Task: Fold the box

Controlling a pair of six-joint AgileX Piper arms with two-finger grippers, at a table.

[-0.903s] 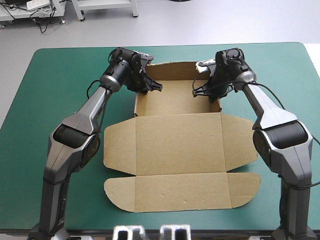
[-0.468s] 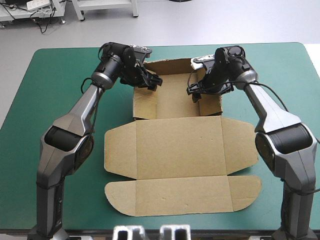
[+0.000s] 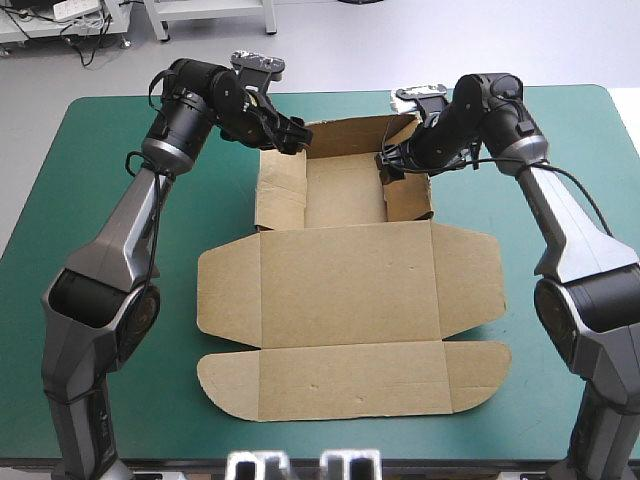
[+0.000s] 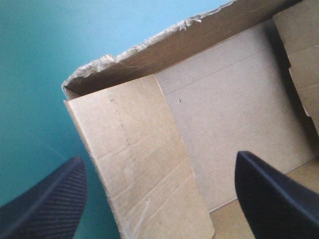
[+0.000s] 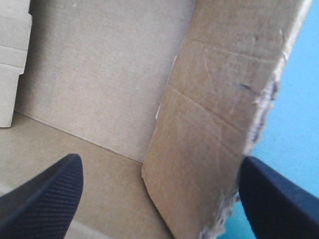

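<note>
Worktop (image 3: 90,230): teal-green cover, bare to either side of the board. The box (image 3: 345,290) lies about the middle of it, running from near to far.

Nearest us, its rounded front flap lies flat, close to the near edge. Behind that we note the wide lid panel, also flat, with a short flap out to each side. Farther on comes the tray part. Its floor is down on the cover, its side walls and back wall are raised, and its top is open.

Left gripper (image 3: 292,137) is at the tray's far left corner. In its wrist view the fingers (image 4: 45,204) are released and wide apart. The left wall stands upright between them. One finger is over bare cover outside, the other over the tray's inside. We see no contact with the board.

Right gripper (image 3: 393,165) is at the far part of the right wall. Its fingers (image 5: 40,199) are likewise released and well apart, straddling that wall: one inside the tray, one outside over the cover. The wall's upper edge is ragged.

Past the far edge, pale grey floor (image 3: 450,50).
</note>
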